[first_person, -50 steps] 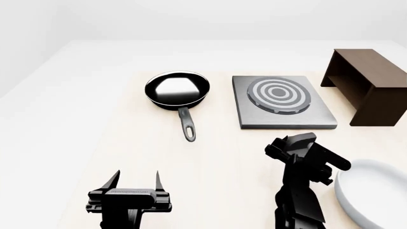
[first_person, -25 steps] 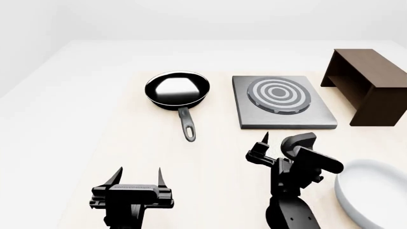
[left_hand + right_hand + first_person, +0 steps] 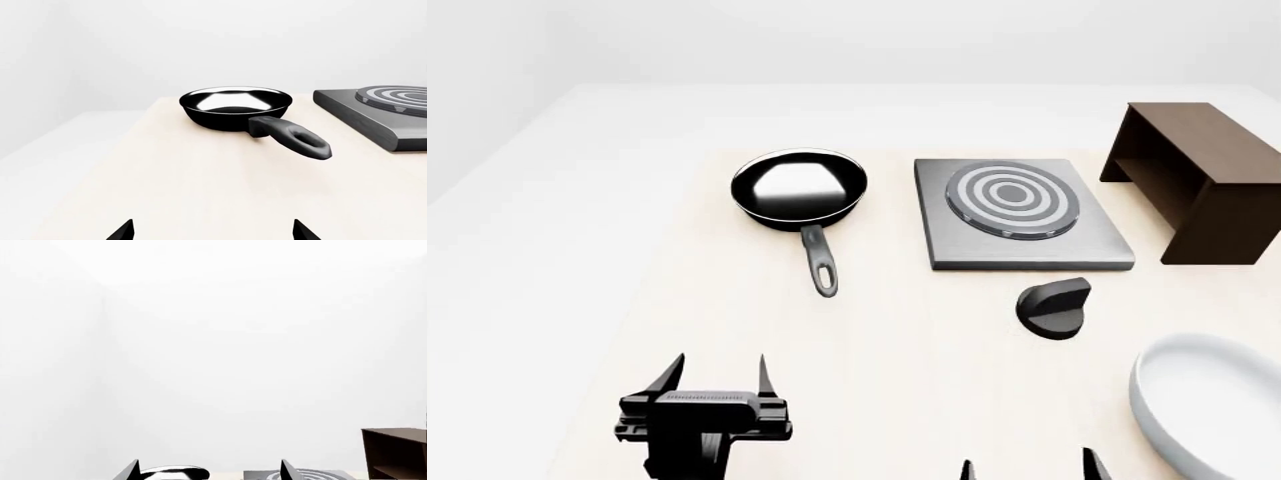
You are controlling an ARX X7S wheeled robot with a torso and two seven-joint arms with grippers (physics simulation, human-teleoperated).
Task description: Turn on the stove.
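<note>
Right gripper [image 3: 1026, 468] pulled back to bottom edge, fingers apart, empty, off the knob [image 3: 1054, 307]; stove [image 3: 1018, 212] on/off state unclear.

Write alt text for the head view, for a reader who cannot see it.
A grey stove with a ringed burner sits on a pale table, a black knob in front of it and a black frying pan to its left. A brown shelf and white bowl lie right; the open left pincer shows below.
</note>
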